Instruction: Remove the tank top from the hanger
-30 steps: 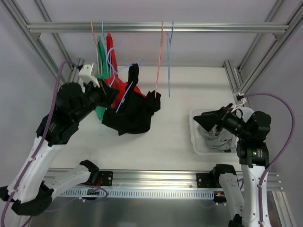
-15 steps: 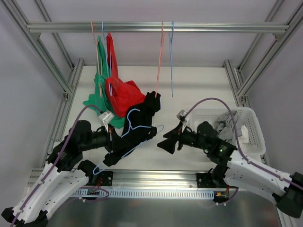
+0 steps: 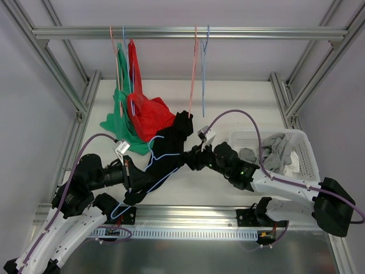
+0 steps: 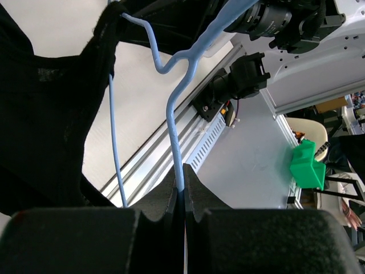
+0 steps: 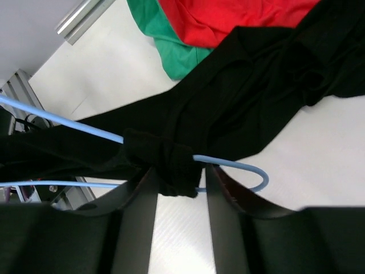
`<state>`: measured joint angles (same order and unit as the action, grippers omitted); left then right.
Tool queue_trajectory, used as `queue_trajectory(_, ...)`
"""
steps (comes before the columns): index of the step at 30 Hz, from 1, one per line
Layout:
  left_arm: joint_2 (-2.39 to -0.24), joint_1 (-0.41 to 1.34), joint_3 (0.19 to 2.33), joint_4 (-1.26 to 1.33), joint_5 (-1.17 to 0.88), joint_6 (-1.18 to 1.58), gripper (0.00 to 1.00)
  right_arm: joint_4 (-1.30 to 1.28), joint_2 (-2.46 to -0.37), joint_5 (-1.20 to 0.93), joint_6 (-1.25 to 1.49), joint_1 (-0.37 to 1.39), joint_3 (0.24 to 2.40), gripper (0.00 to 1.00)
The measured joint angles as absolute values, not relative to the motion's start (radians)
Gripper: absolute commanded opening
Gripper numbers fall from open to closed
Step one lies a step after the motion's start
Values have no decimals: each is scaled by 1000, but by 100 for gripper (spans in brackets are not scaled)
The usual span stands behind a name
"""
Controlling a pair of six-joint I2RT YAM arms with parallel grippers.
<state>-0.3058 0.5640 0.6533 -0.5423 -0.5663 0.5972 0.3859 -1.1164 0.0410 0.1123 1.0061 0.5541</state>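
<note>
Nearest the bases, the left tool (image 4: 179, 191) is pressed together on the upper wire of the blue hanger (image 4: 173, 140), and that clamp should hold steady as the anchor for the step, which I judge to be sliding a shoulder strap off the hanger's end; the right tool (image 5: 181, 171) has its jaws apart on either side of the bunched strap where it wraps the wire, a sliver of blue showing between cloth and one finger; it would do well to close on cloth alone, not on the wire, then draw the strap along the arm toward the curved tip and off, with the left side pulling gently the opposite way so the fabric slackens rather than snags; a pinch that catches the wire would drag the whole hanger. The black tank top (image 3: 171, 145) is soft, matte and limp; its near part hangs threaded on the hanger between the two tools above the surface (image 3: 228, 108), the strap gathered into a thick knot-like roll, while its far part lies crumpled, touching a red garment (image 3: 149, 114) and beside a green garment (image 3: 120, 123).
</note>
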Motion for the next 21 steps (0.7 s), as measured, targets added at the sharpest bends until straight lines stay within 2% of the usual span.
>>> queue_trajectory(1, -309, 564, 653, -542, -566, 599, 0, 393, -1122, 41, 110, 1006, 561, 28)
queue_trajectory(2, -313, 564, 653, -541, -566, 601, 0, 398, -1126, 41, 109, 1007, 566, 4)
queue_trajectory(3, -316, 564, 653, -539, -563, 603, 0, 403, -1130, 41, 99, 1007, 571, 0)
queue_trajectory(8, -324, 564, 657, -537, -537, 611, 0, 408, -1126, 78, 99, 1007, 575, 0)
queue_trajectory(13, -337, 564, 682, -536, -540, 611, 0, 281, -1000, 243, 94, 969, 579, 0)
queue_trajectory(17, -358, 564, 707, -536, -552, 607, 0, 128, -924, 335, 112, 805, 635, 0)
queue_trajectory(21, -391, 564, 764, -503, -593, 600, 0, 30, -926, 236, 122, 675, 713, 0)
